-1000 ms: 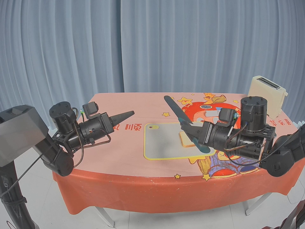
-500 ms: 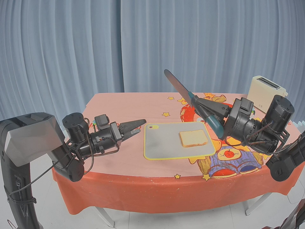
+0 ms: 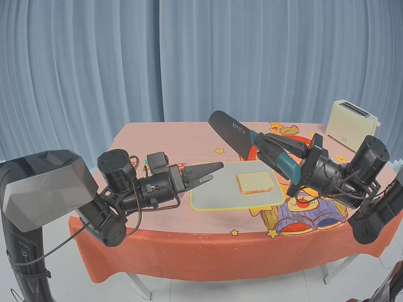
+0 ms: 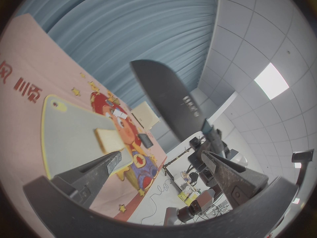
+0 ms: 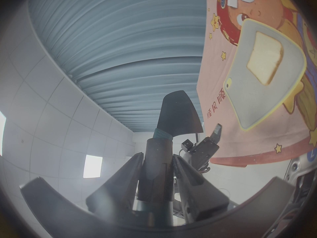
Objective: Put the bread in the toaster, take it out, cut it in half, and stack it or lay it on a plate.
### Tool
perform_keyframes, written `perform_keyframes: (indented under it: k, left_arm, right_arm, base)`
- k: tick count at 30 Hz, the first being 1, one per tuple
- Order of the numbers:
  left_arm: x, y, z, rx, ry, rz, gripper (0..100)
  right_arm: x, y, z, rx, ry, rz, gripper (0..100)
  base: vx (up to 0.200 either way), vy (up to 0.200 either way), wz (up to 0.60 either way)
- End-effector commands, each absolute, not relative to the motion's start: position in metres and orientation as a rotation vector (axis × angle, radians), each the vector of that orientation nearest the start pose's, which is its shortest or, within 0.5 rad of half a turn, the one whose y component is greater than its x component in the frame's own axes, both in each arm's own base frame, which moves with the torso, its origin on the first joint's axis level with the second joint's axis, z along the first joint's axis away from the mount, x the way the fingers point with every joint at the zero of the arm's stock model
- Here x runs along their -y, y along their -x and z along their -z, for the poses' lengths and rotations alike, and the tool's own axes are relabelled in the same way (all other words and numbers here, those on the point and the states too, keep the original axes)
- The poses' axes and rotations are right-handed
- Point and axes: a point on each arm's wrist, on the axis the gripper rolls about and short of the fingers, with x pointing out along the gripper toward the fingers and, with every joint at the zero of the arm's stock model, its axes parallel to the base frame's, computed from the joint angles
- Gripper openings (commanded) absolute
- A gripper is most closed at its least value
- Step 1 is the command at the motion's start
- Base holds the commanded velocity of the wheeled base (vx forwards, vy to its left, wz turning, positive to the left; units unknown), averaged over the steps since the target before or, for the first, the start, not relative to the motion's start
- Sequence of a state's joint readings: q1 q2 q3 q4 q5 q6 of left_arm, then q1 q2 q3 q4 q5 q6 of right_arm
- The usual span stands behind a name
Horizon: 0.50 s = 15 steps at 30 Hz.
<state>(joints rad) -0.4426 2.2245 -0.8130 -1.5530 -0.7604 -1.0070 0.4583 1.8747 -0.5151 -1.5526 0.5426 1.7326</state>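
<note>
Head view: the bread lies flat on the right part of the board, a single whole slice, with its edges inside the board's yellow rim. Nothing touches it.

The knife hangs in the air above the board's far right corner, clear of the bread. Its dark blade slants up and away toward the far left, broad side turned to me, and the teal handle runs back down to the right. My right gripper has that handle. In the right wrist view I see both fingers pressed against the handle's sides, closed tight on it, with the blade sticking out past the tips.

My left gripper hovers over the board's left part and points across at the bread. In the left wrist view its two fingers stand wide apart with nothing between them. I see the bread and the knife blade through the gap, farther off.

The board sits in the middle of the table, on an orange cartoon-print cloth. The toaster stands at the far right corner, well apart from the board. A blue-grey curtain hangs behind the table.
</note>
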Motion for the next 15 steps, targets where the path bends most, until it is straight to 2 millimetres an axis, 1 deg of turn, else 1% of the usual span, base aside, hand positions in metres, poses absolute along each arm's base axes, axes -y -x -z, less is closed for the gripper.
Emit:
perform_keyframes:
  k: [1,4,10,12,14,15]
  left_arm:
    - [0.185,-0.333,-0.126,-0.353,0.83,1.245,100]
    - [0.194,-0.332,-0.128,-0.347,0.825,1.272,100]
    - [0.195,-0.332,-0.133,-0.347,0.842,1.282,100]
    - [0.198,-0.335,-0.138,-0.354,0.878,1.294,100]
    - [0.2,-0.339,-0.144,-0.347,0.903,1.307,100]
    - [0.201,-0.341,-0.146,-0.343,0.909,1.311,100]
  right_arm:
    - [-0.136,-0.266,-0.157,-0.695,-1.604,-0.905,0]
    - [-0.13,-0.271,-0.167,-0.692,-1.673,-0.909,0]
    - [-0.114,-0.276,-0.174,-0.766,-1.776,-0.909,0]
    - [-0.109,-0.278,-0.179,-0.815,-1.8,-0.929,0]
    - [-0.104,-0.278,-0.188,-0.831,-1.817,-0.954,0]
    - [-0.104,-0.278,-0.189,-0.841,-1.824,-0.957,0]
  base:
    - [0.0,0.0,0.0]
    - [0.0,0.0,0.0]
    - [0.0,0.0,0.0]
    - [0.0,0.0,0.0]
    - [0.0,0.0,0.0]
    - [0.0,0.0,0.0]
